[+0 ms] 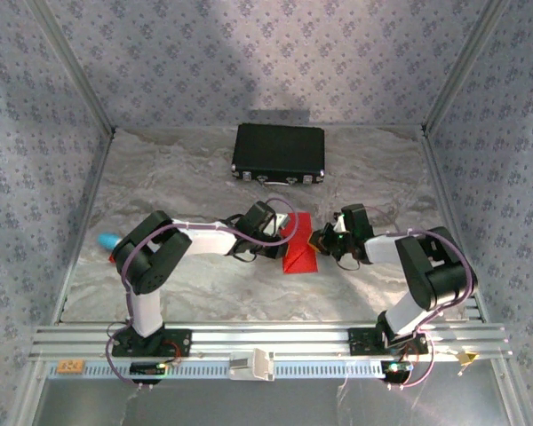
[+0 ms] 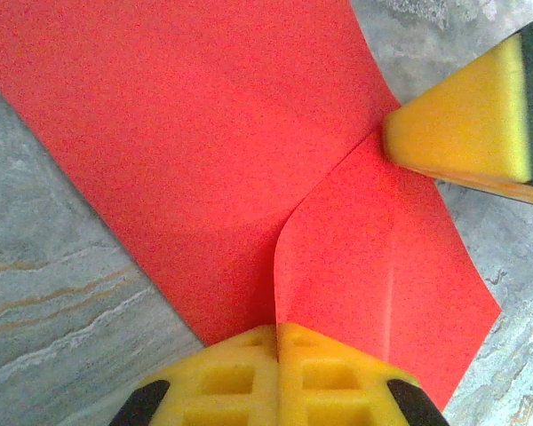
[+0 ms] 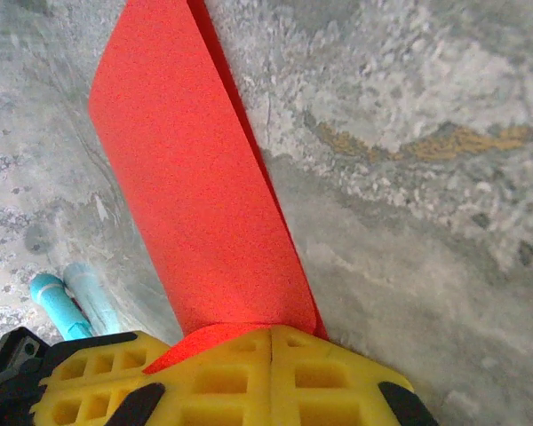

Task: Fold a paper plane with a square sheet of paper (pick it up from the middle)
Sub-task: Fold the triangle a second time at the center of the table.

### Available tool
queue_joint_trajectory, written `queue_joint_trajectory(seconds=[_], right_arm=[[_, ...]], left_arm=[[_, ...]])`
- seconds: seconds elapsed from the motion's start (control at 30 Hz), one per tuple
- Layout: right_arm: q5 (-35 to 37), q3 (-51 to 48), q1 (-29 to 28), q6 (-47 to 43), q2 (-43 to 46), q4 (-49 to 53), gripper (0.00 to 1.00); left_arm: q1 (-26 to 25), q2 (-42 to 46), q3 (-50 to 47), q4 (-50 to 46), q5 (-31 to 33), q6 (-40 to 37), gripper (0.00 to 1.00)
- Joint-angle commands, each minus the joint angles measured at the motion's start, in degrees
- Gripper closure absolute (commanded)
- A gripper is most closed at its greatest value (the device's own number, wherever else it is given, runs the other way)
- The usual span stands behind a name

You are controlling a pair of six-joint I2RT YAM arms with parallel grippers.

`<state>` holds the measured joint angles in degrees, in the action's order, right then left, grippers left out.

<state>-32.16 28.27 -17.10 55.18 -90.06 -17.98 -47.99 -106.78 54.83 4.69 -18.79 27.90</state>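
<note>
The square sheet of paper point(image 1: 300, 254) is bright red and lies partly folded on the grey table between my two grippers. In the left wrist view the paper point(image 2: 195, 133) has a flap raised along a curved edge. That edge runs straight into the seam of my left gripper point(image 2: 278, 332), which is shut on it. My right gripper point(image 3: 272, 332) is shut, its tips resting on the folded paper point(image 3: 195, 195), which curls up against them. A yellow fingertip of the right gripper point(image 2: 457, 124) touches the paper's far edge. From above, the left gripper point(image 1: 283, 236) and the right gripper point(image 1: 318, 240) flank the sheet.
A black rectangular case point(image 1: 279, 151) lies at the back of the table. A small turquoise object point(image 1: 107, 240) sits near the left wall, and the right wrist view catches the turquoise object point(image 3: 58, 306) too. Patterned walls enclose three sides of the table point(image 1: 204, 177).
</note>
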Motion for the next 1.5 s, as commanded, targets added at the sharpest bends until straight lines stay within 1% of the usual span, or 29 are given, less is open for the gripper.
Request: queue_joint_trajectory(seconds=[0.0, 0.2, 0.33, 0.43, 0.53, 0.63, 0.77, 0.83, 0.97, 1.07, 1.23, 1.37, 1.47], right_arm=[[0.09, 2.5, 0.66, -2.44, 1.96, 3.56, 1.0], [-0.32, 2.1, 1.44, -2.03, -2.53, 0.87, 1.0], [-0.62, -1.02, 2.68, 0.59, -5.63, -4.41, 1.0], [-0.68, -1.41, 3.22, 0.67, -5.61, -4.5, 1.0], [-1.4, -0.78, 3.14, 0.41, -2.94, -3.12, 1.0], [-1.33, 0.37, 2.39, -1.08, 0.96, 0.59, 1.0], [-0.81, 1.42, -0.26, -2.65, 4.0, 3.24, 1.0], [-0.99, 1.56, -1.55, -2.72, 3.45, 2.95, 1.0], [-2.71, 1.45, -3.97, -0.95, 1.01, -0.99, 1.0], [-2.08, 1.52, -5.45, -0.61, -0.16, -1.71, 1.0], [-0.02, -0.03, -5.06, -1.13, -1.67, -1.09, 1.0], [-0.62, -1.39, -4.69, -0.63, -4.65, -3.12, 1.0], [0.33, -2.49, -4.55, 0.06, -5.17, -3.64, 1.0]], left_arm=[[0.22, -0.88, 0.28, -3.54, 0.15, -1.01, 1.0], [0.24, -0.79, 0.29, -3.55, 0.15, -0.92, 1.0], [0.2, -0.52, 0.28, -3.67, 0.39, -0.92, 1.0], [0.21, -0.6, 0.32, -3.85, 0.33, -1.01, 1.0], [0.19, -0.55, 0.63, -4.34, 0.41, -1.35, 1.0], [0.2, -0.58, 0.76, -4.44, 0.51, -1.4, 1.0], [0.21, -0.7, 0.64, -4.01, 0.51, -1.06, 1.0], [0.18, -0.72, 0.7, -4.03, 0.5, -1.02, 1.0], [0.21, -0.53, 0.63, -4.22, 0.66, -1.17, 1.0], [0.19, -0.47, 0.56, -4.25, 0.68, -1.18, 1.0], [0.19, -0.62, 0.58, -4.12, 0.63, -1.11, 1.0], [0.25, -0.45, 0.58, -3.9, 0.76, -0.92, 1.0], [0.27, 0.22, 0.62, -3.68, 0.85, -0.4, 1.0]])
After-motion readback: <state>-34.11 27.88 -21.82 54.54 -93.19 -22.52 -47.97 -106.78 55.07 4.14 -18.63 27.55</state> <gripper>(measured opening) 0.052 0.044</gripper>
